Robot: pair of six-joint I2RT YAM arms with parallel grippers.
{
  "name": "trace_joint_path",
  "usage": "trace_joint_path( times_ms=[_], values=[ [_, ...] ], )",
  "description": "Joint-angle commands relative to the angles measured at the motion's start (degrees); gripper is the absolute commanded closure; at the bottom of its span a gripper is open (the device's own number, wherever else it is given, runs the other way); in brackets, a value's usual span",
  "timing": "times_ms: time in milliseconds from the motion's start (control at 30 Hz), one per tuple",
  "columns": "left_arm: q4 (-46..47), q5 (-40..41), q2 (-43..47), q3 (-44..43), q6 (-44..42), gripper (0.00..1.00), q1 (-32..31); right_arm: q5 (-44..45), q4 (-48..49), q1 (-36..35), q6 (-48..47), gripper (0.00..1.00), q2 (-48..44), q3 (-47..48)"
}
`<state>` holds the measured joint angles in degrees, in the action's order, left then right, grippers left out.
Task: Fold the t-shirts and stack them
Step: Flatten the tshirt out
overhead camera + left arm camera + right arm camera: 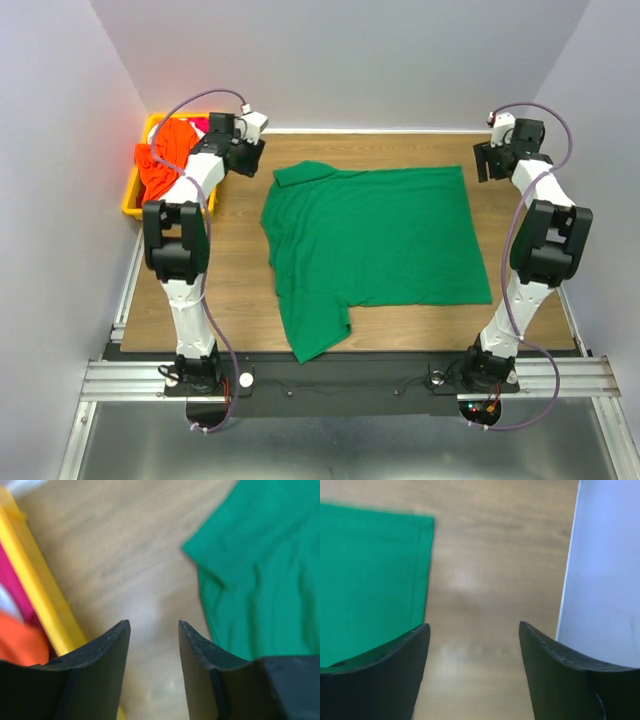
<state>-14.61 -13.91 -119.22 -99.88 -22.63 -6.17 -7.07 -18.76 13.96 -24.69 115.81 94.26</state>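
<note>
A dark green t-shirt lies spread flat in the middle of the wooden table, its hem toward the right and one sleeve sticking out at the near left. My left gripper hovers just off the shirt's far left sleeve; in the left wrist view the gripper is open over bare wood, with the green t-shirt to its right. My right gripper hangs beside the shirt's far right corner. In the right wrist view it is open and empty, with the green t-shirt's corner to its left. An orange t-shirt and a red-pink t-shirt lie bunched in the bin.
A yellow plastic bin stands at the table's far left corner, close to the left gripper; its rim shows in the left wrist view. The right wall runs close beside the right gripper. Bare wood surrounds the green shirt.
</note>
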Motion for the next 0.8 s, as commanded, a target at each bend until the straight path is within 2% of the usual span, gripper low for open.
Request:
trace_joint_path(
  times_ms=[0, 67, 133, 267, 433, 767],
  values=[
    [-4.5, -9.3, 14.2, 8.5, -4.1, 0.51, 0.6, -2.0, -12.8, 0.5, -3.4, 0.3, -10.4, -2.0],
    [-8.6, -12.9, 17.8, 14.2, -5.3, 0.59, 0.0, -6.0, -20.8, 0.5, -4.8, 0.42, -13.3, -4.7],
    [-10.5, -13.9, 19.7, 18.2, -6.6, 0.61, -0.8, -8.5, -26.0, 0.5, -5.8, 0.48, -14.6, -6.5],
    [-12.5, -12.4, 25.5, 29.4, -9.4, 0.66, -3.9, -10.9, -33.1, -0.1, -9.5, 0.58, -19.2, -16.1],
    [-14.7, -8.9, 26.8, 34.0, -10.1, 0.69, -7.4, -10.2, -34.1, -0.8, -11.0, 0.62, -21.9, -23.7],
    [-13.4, -5.4, 23.3, 37.6, -9.3, 0.71, -11.5, -7.2, -31.9, -2.7, -10.7, 0.66, -18.6, -29.3]
  ],
)
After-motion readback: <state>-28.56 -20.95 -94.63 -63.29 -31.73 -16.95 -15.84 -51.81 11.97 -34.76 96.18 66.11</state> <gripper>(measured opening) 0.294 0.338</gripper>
